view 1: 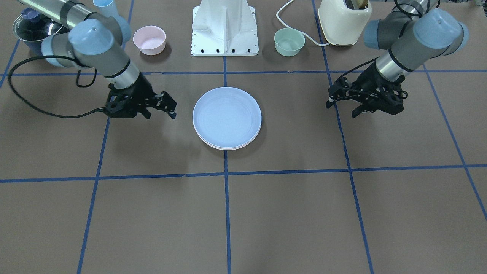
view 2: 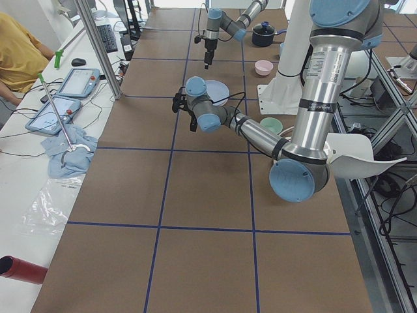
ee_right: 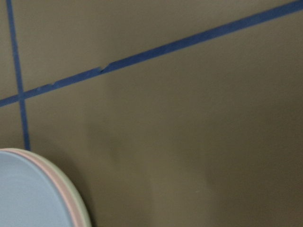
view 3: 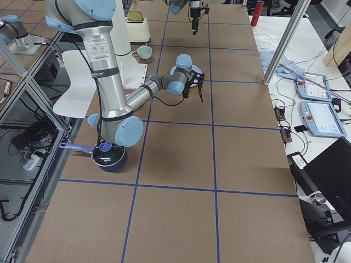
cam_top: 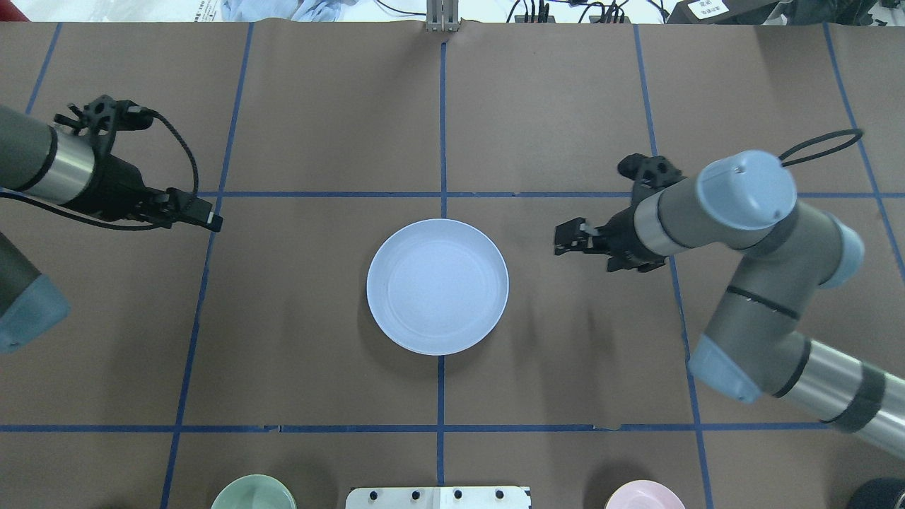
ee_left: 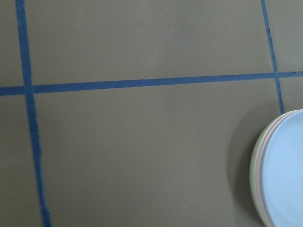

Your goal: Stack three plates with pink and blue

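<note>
at table centre, on the blue tape line, we see the three plates as one stack: blue [view 1: 227,116] on top, pink [ee_left: 259,165] showing only as a thin rim under it, cream [ee_left: 253,165] at the bottom on the table [view 1: 289,213]. rims line up closely, with just slivers of the lower two visible. left gripper [view 1: 341,108] hangs over bare table off one side of the stack, well apart from it, fingers spread, holding nothing. right gripper [view 1: 160,113] hangs off the other side, nearer the stack but not touching, fingers also spread and empty. both wrist views catch only the stack's edge and tape lines. along the robot's edge of the table we note a pink bowl [view 1: 149,39], green bowl [view 1: 289,42], toaster [view 1: 344,21] and dark pot [view 1: 32,28], all far from the stack.
</note>
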Controlling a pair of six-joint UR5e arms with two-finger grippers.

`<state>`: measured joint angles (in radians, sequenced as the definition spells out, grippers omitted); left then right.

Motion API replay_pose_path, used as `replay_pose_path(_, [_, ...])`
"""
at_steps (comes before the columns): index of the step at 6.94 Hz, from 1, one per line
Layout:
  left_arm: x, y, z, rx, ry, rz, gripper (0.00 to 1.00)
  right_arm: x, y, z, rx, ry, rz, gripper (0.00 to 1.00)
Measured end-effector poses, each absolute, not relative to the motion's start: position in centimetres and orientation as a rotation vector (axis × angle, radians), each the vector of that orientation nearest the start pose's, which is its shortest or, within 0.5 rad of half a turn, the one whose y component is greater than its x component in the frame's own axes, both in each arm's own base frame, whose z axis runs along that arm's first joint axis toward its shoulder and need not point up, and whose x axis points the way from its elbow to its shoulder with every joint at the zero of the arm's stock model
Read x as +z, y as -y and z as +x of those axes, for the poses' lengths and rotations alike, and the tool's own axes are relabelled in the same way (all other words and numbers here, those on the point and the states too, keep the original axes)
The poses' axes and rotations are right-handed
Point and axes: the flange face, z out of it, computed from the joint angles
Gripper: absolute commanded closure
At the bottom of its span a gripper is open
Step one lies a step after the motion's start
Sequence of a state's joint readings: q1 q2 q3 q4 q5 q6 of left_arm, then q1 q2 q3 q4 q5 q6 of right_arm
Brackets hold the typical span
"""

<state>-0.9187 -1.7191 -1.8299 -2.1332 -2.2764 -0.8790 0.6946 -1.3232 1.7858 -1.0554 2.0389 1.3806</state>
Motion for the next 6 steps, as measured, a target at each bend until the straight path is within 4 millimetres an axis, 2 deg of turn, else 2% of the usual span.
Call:
replay_pose_path(1, [41.6,47.4,24.0,0.175,-1.062,0.266,0.0,41.5,45.9,-33.5,0.172,0.996,0.055,0.0])
replay_pose_path(3, [47.4,47.0,15.7,0.261,-0.951,0.369,0.0,50.8,46.8,-21.4,0.034,0.897,0.115,0.0])
replay_pose_path(5, [52.1,46.6,7.5,0.313,-0.871,0.433,0.0,57.5,46.3,-9.3,-0.071,0.824,0.131,0.0])
replay_pose_path(6, [54.0,46.3,3.6,0.332,-0.843,0.445,0.0,60.1,45.3,-4.4,-0.126,0.786,0.121,0.0])
